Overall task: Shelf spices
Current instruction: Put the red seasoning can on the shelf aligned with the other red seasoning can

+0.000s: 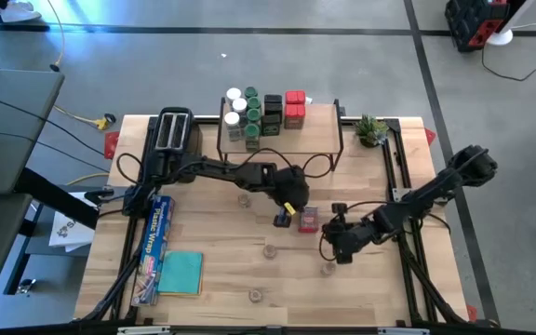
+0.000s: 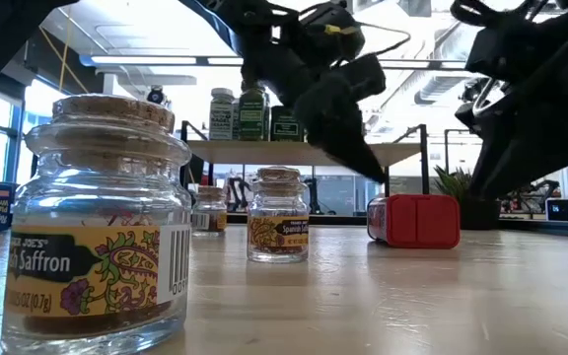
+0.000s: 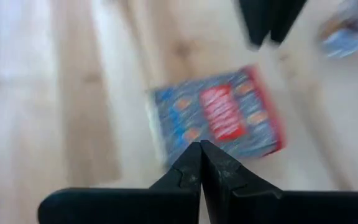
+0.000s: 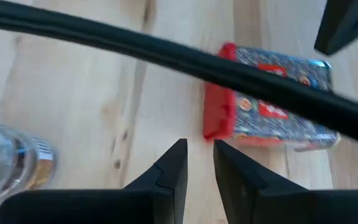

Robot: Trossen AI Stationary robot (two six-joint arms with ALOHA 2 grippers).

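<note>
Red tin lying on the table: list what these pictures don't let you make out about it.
- Red tin label: left wrist view blurs it; right wrist view, a black cable crosses it; high view, too small.
- Its far end: right wrist view, left arm's finger overlaps the corner.

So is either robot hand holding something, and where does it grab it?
Neither tool holds anything. The left tool is shut and empty above the red rectangular spice tin lying flat; the right tool hangs slightly open beside it.
</note>
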